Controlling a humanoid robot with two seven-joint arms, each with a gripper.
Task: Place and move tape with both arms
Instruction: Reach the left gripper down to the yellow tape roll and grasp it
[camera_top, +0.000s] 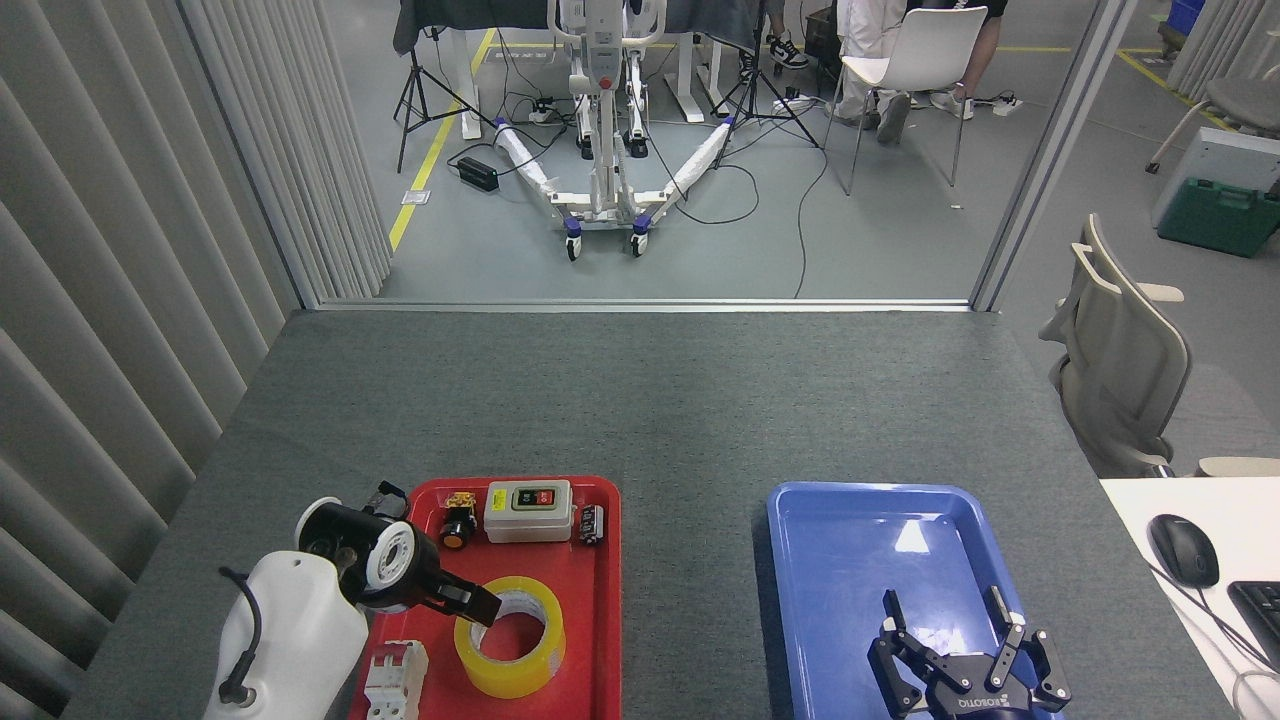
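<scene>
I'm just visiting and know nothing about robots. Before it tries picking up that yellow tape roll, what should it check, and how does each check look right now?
1. Tape lying flat in the red tray: ok.
2. Left gripper at the roll's rim: ok.
3. Left fingers closed on the roll: cannot tell, seen end-on and dark.
4. Room around the roll: not ok, the white breaker sits close beside it.
5. Right gripper open and waiting: ok.
6. Blue tray free to receive it: ok.
</scene>
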